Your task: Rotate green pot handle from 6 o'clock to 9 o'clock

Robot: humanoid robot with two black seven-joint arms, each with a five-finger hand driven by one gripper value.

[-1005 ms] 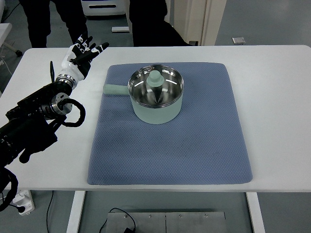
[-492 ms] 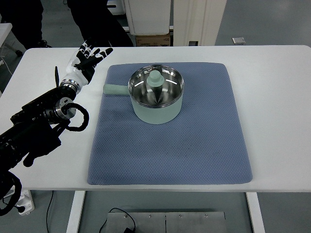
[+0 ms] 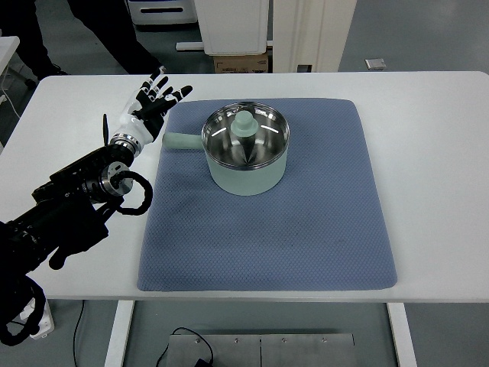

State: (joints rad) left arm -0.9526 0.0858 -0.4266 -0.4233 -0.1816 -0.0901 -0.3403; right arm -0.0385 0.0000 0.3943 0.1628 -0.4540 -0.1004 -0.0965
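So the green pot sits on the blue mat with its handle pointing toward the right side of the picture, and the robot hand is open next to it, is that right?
Not quite. In the top view the green pot sits on the blue mat, but its handle points toward the picture's left side, not the right. The left robot hand is open beside the handle, not touching it.

White table (image 3: 428, 153); grey floor (image 3: 428, 38); white cabinet (image 3: 231, 27) behind.

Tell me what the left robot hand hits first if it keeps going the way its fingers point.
Probably nothing on the table: the left robot hand points up-right toward the table's far edge, passing the mat's corner and missing the pot handle. Height is unclear.
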